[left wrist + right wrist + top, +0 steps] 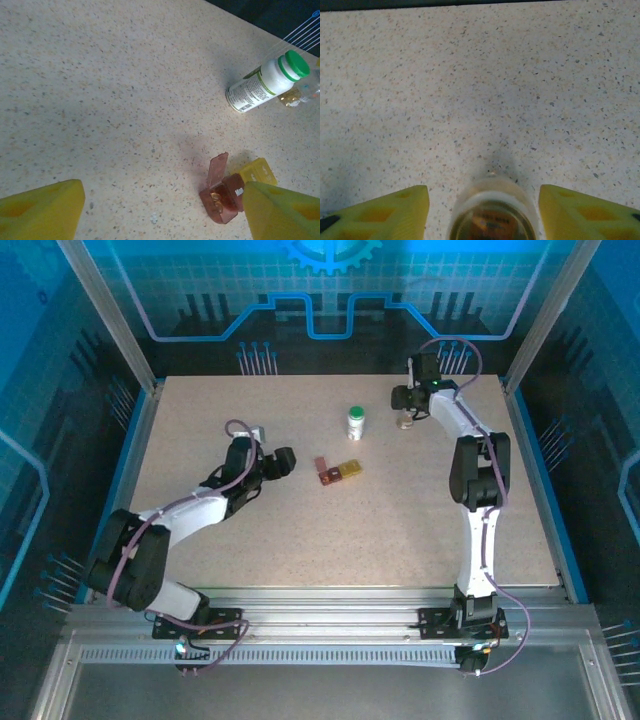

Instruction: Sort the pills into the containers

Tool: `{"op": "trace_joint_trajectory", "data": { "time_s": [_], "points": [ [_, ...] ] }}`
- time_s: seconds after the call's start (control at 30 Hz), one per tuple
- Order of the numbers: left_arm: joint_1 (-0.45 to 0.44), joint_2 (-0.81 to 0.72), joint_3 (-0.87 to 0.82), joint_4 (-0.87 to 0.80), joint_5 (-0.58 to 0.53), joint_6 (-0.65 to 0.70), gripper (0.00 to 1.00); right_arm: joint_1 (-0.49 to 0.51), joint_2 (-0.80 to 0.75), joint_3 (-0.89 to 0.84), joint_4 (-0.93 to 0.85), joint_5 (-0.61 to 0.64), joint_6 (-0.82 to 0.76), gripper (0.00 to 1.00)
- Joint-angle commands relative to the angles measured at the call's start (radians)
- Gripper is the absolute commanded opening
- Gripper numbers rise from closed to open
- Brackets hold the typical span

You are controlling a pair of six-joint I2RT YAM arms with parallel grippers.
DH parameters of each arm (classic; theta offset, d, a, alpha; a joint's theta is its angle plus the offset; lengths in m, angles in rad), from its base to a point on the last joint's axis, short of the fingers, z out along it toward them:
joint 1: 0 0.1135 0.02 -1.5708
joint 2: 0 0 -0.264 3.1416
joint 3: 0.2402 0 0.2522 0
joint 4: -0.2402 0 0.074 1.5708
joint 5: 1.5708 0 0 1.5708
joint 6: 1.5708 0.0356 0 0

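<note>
The desk [200, 410] is a pale speckled slab, beige flecked with dark grains. It sits inside a booth of glowing blue panels with a gear shape at the twelve o'clock wall and aluminium rails along the near edge.

Near the middle of the desk lie two small pill boxes joined side by side. The red-brown box [227, 200] has its lid tipped up and a couple of golden pills [215, 196] resting inside. The yellow box [258, 172] touches it on the three o'clock side as seen from above, and I cannot tell what it holds.

At about twelve o'clock from the boxes stands the white bottle [356, 422], upright with its green cap on, well apart from them. Near the bottle, at its three o'clock, stands the small amber vial [492, 220]. The wrist camera looks down through its top at something orange-brown inside, too blurred to name.

The right claw [484, 200] straddles that vial, its yellow fingers [380, 217] standing apart. There is a clear gap on one side and only a sliver on the other, so nothing is clamped.

The left claw [284, 461] is raised well above the desk at nine o'clock from the pill boxes. Its jaws are spread wide and empty, and the red-brown box is just beside one fingertip in its own wrist view.
</note>
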Motion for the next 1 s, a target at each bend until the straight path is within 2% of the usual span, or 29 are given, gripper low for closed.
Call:
{"op": "trace_joint_trajectory", "data": {
  "time_s": [0.0, 0.1, 0.23, 0.37, 0.53, 0.67, 0.97],
  "points": [
    [0.012, 0.067, 0.065, -0.050, 0.069, -0.054, 0.81, -0.012, -0.136, -0.066, -0.029, -0.041, 0.022, 0.65],
    [0.015, 0.134, 0.121, -0.081, 0.102, -0.067, 0.77, -0.007, -0.271, -0.203, 0.003, -0.068, 0.053, 0.65],
    [0.017, 0.222, 0.217, -0.139, 0.149, -0.068, 0.70, 0.015, -0.481, -0.481, 0.113, -0.135, 0.109, 0.63],
    [0.018, 0.303, 0.295, -0.186, 0.176, -0.062, 0.63, 0.070, -0.607, -0.722, 0.236, -0.214, 0.172, 0.61],
    [0.030, 0.393, 0.394, -0.253, 0.190, -0.052, 0.57, 0.179, -0.608, -0.849, 0.314, -0.253, 0.228, 0.61],
    [0.041, 0.466, 0.483, -0.328, 0.185, -0.044, 0.54, 0.252, -0.545, -0.869, 0.358, -0.250, 0.259, 0.61],
    [0.040, 0.528, 0.523, -0.348, 0.239, -0.038, 0.51, 0.305, -0.427, -0.830, 0.350, -0.230, 0.302, 0.65]
  ]
}}
